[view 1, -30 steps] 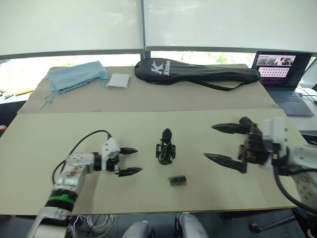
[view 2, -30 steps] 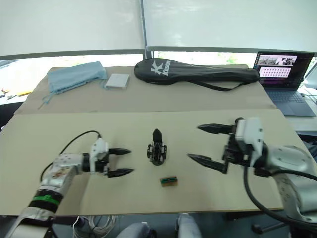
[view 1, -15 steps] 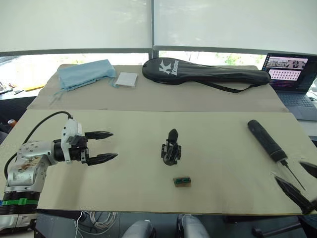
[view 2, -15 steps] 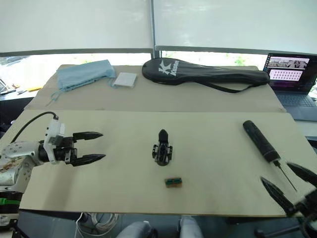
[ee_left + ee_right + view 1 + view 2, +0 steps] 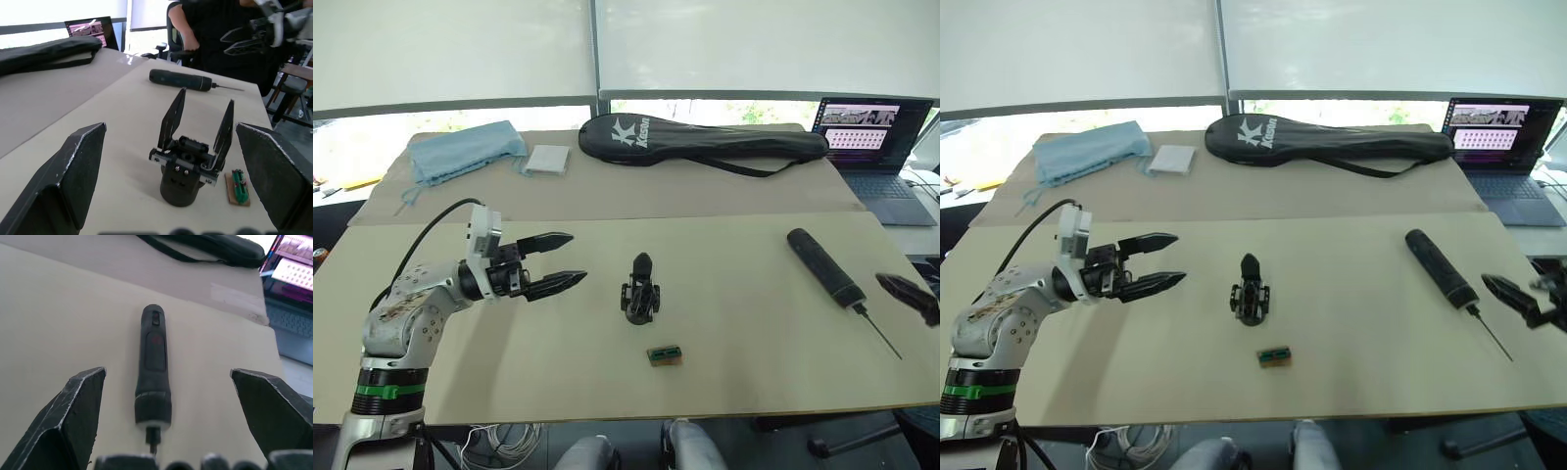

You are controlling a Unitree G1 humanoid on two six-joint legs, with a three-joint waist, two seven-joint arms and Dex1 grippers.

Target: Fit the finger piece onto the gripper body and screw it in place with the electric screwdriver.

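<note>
The gripper body (image 5: 639, 291) stands upright mid-table on its round base. Two flat tapered black fingers rise from its top (image 5: 188, 164); which of them is the finger piece I cannot tell. My left gripper (image 5: 570, 259) hovers open just left of the body, pointing at it with nothing between its fingers. The electric screwdriver (image 5: 822, 266) lies flat on the table's right side, its thin bit toward the near edge. My right gripper (image 5: 167, 372) is open and empty at the right table edge, just beyond the bit, with the screwdriver (image 5: 154, 367) ahead of it.
A small green-and-brown box (image 5: 664, 354) lies just in front of the gripper body. At the back lie a black racket bag (image 5: 705, 142), a blue cloth (image 5: 465, 152), a white pad (image 5: 546, 160) and a laptop (image 5: 876, 147). A seated person (image 5: 210, 29) is past the table's right end.
My right gripper has withdrawn from mid-table to the right edge, uncovering the screwdriver. My left gripper pulled back left, then returned toward the gripper body, higher. The head camera shifted.
</note>
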